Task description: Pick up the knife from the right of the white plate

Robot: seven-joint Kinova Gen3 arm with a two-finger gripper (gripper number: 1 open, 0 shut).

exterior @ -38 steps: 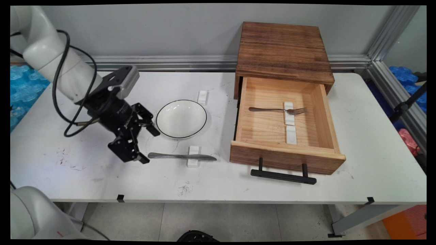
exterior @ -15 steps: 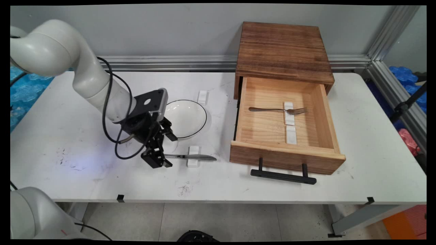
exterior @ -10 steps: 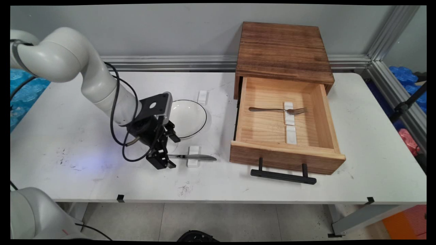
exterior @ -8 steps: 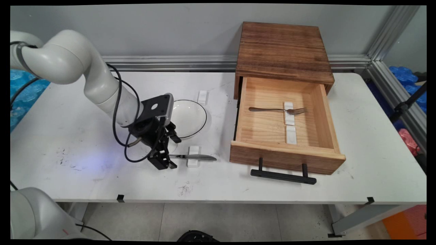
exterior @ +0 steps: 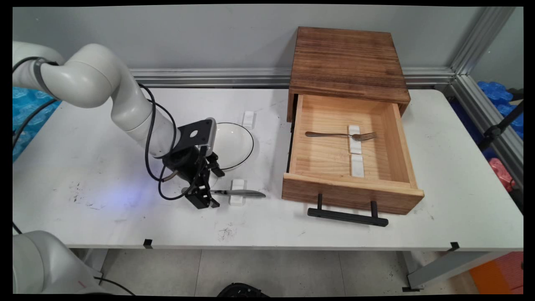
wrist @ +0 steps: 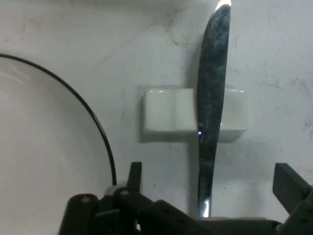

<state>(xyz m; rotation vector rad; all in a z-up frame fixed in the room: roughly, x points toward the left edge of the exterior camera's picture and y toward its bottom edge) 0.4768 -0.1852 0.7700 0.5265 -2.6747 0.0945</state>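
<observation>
A metal table knife (exterior: pixel 240 193) lies flat on the table, with its middle on a small white rest (exterior: pixel 237 199). My gripper (exterior: pixel 214 190) is open and low over the knife's handle end, one finger on each side of it and neither visibly touching. In the hand view the knife (wrist: pixel 212 98) runs up the picture across the white rest (wrist: pixel 166 117), and the handle passes between the fingertips (wrist: pixel 288 188). The white bowl with a black rim (exterior: pixel 232 144) sits just behind the gripper, and its rim (wrist: pixel 93 122) curves down the left of the hand view.
To the right stands a wooden box (exterior: pixel 347 58) with its drawer (exterior: pixel 351 192) pulled open and a black handle (exterior: pixel 347 216) in front. A fork (exterior: pixel 340 135) lies in the drawer on a white rest (exterior: pixel 354 138), with another rest (exterior: pixel 357 165) nearer. One more rest (exterior: pixel 248 119) sits behind the bowl.
The arm has swung to the right and down from left of the knife. The open gripper now straddles the knife's handle. The knife, bowl and drawer have not moved.
</observation>
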